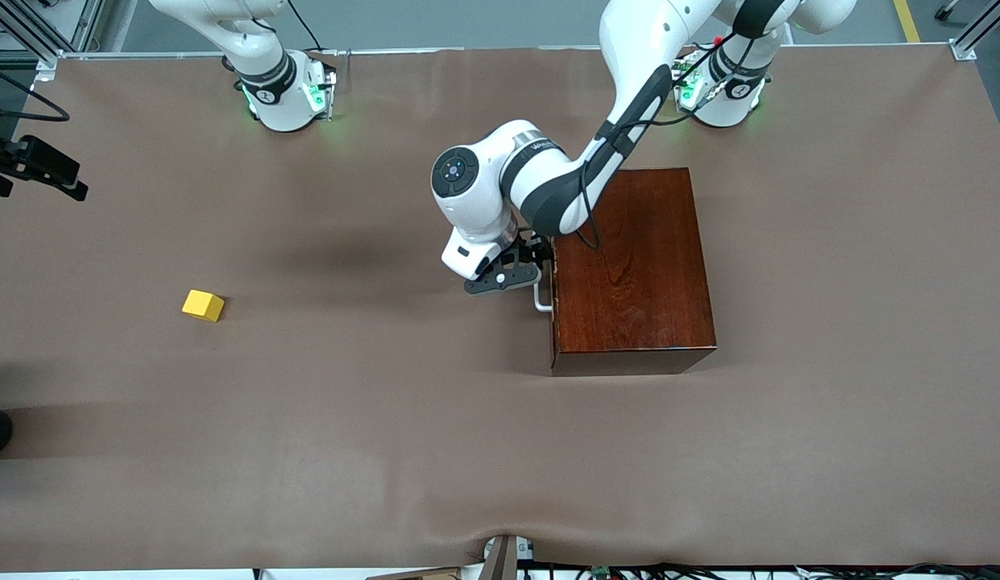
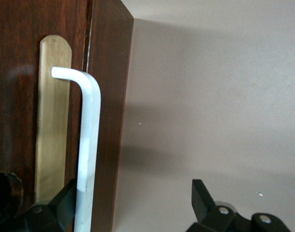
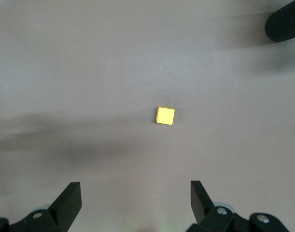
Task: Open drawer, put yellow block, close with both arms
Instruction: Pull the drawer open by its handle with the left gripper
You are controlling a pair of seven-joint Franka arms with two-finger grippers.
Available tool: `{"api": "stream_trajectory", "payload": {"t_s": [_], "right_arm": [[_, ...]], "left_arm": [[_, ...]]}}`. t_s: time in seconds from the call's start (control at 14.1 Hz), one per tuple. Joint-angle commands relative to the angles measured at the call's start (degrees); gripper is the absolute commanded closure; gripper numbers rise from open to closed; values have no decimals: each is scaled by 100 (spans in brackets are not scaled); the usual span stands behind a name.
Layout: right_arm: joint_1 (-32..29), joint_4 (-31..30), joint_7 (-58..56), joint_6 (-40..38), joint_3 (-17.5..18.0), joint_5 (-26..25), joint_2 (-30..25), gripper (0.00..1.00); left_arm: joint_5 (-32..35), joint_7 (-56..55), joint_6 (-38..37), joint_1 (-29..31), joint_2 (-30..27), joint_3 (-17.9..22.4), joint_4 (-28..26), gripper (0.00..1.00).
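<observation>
The dark reddish-brown box (image 1: 636, 266) stands mid-table with its drawer shut, so the pale tray is hidden. The drawer's white handle (image 1: 542, 301) faces the right arm's end of the table. My left gripper (image 1: 530, 270) is at that drawer front and is open. In the left wrist view the handle (image 2: 89, 140) on its pale wooden plate (image 2: 51, 121) lies between the fingers of my left gripper (image 2: 135, 203), close against one finger (image 2: 65, 203). The yellow block (image 1: 203, 305) lies on the table toward the right arm's end. My right gripper (image 3: 135, 198) is open and empty, high over the block (image 3: 165, 116).
A brown cloth (image 1: 387, 419) covers the table and is wrinkled along the near edge. A black clamp-like object (image 1: 36, 165) juts in at the right arm's end. A dark rounded thing (image 3: 285, 21) shows at the edge of the right wrist view.
</observation>
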Motion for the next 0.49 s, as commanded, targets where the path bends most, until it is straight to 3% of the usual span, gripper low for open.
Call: {"api": "stream_trajectory", "payload": {"t_s": [0.0, 0.42], "right_arm": [[-87, 22, 50, -47, 48, 35, -3, 0], [-87, 22, 50, -47, 48, 35, -3, 0]], "left_arm": [[109, -62, 254, 19, 174, -41, 225, 0], [92, -483, 720, -60, 227, -76, 234, 0]]}}
